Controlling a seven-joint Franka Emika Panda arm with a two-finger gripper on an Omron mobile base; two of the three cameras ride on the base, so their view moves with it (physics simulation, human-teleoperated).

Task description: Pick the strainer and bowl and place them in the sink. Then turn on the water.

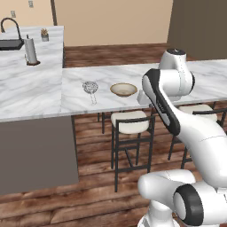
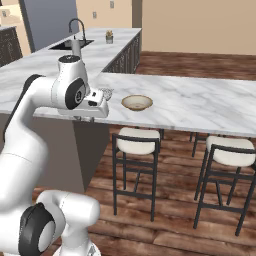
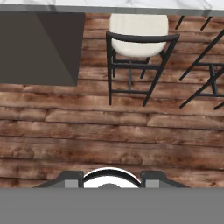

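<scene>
Base views flank counter (image 1: 40, 88); hand view faces floor (image 3: 109, 131)

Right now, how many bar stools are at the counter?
2: the left stool sits under the counter just below the bowl; the right stool stands further right. More may be hidden.

A white marble bench (image 1: 40, 88) is seen wrapping in an L around a dark grey cabinet base (image 1: 35, 150), with a paper towel roll (image 1: 30, 50) standing on a round holder on its far arm and a small potted plant (image 1: 45, 35) set farther back along the same arm. Beneath the bench's front edge a cream-cushioned stool (image 1: 128, 122) with a black frame is tucked, and a second stool (image 2: 231, 151) is placed beside it. A brown wooden plank floor (image 3: 109, 131) is spread below the bench, and beige walls (image 1: 111, 20) are seen behind it.
</scene>
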